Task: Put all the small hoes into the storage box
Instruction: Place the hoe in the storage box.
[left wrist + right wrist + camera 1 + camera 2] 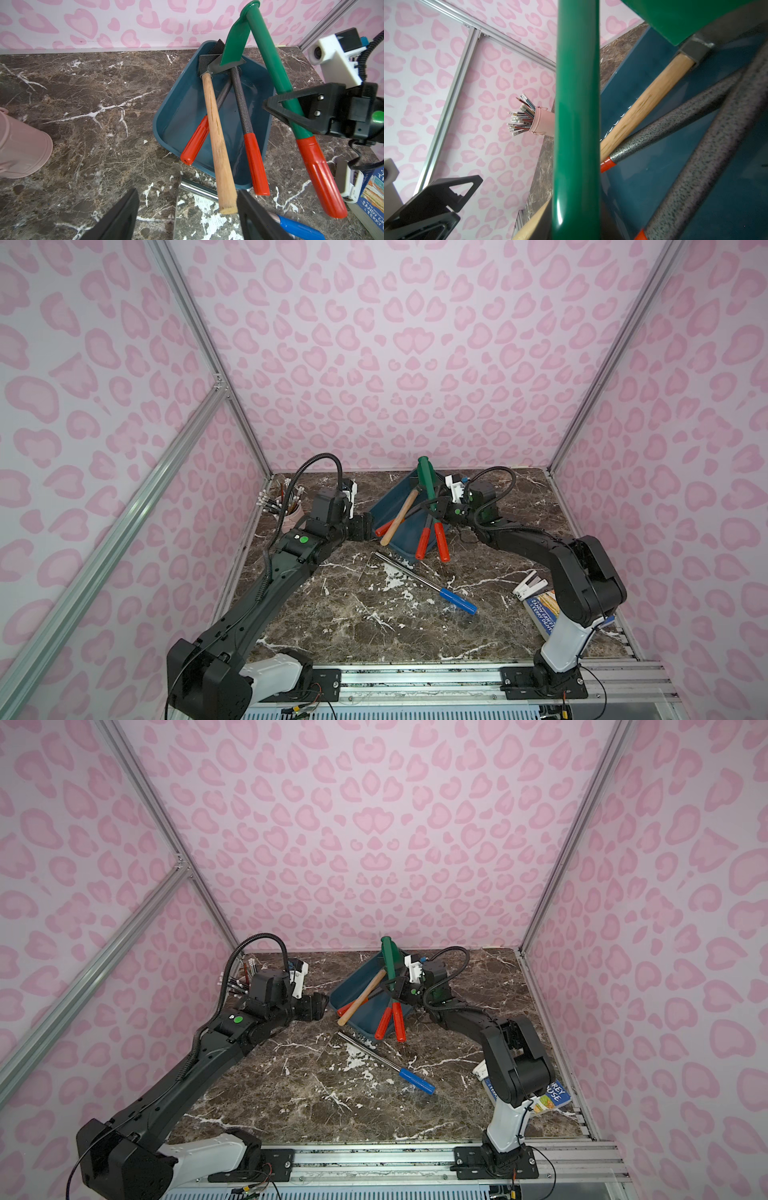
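The small hoe [426, 481] [390, 959] [268, 56] has a green shaft, a green blade and a red grip. My right gripper [434, 510] [395, 988] [288, 106] [575, 228] is shut on its shaft, and the hoe stands steeply. Its blade is high over the far end of the dark teal storage box [405, 537] [361, 986] [180, 116] [643, 176]. Its red grip hangs just outside the box's right side. My left gripper [368, 526] [320, 1004] [187, 212] is open and holds nothing, at the box's left front corner.
In the box lie a wooden-handled tool [216, 133] and two grey-shafted tools with red grips [255, 164], all sticking out over the rim. A chrome rod with a blue handle [428, 585] lies in front. A pink pencil cup [293, 516] stands left; a stapler [528, 585] and book [540, 610] lie right.
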{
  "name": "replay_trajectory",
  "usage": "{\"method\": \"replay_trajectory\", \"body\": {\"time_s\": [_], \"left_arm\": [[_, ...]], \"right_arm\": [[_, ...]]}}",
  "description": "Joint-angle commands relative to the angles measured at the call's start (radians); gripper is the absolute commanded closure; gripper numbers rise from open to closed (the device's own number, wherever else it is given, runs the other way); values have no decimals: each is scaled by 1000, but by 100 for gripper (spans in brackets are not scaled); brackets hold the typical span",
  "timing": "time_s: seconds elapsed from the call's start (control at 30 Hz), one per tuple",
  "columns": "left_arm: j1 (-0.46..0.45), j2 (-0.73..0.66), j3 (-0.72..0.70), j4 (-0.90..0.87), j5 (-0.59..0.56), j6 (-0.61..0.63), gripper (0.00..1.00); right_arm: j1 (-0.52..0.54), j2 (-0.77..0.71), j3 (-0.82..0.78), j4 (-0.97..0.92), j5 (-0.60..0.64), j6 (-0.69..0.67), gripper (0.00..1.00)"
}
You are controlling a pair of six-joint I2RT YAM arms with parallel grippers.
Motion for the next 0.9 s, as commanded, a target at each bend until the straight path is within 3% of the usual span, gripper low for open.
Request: {"method": "replay_trajectory", "body": {"time_s": [0.0,0.87], "left_arm": [[-1,-2,3,39,12,6,22],[-3,-4,3,30,29,8,22]], "right_arm": [[-3,13,1,199,-15,47,100],[-14,177,-25,576,9,359,100]]}}
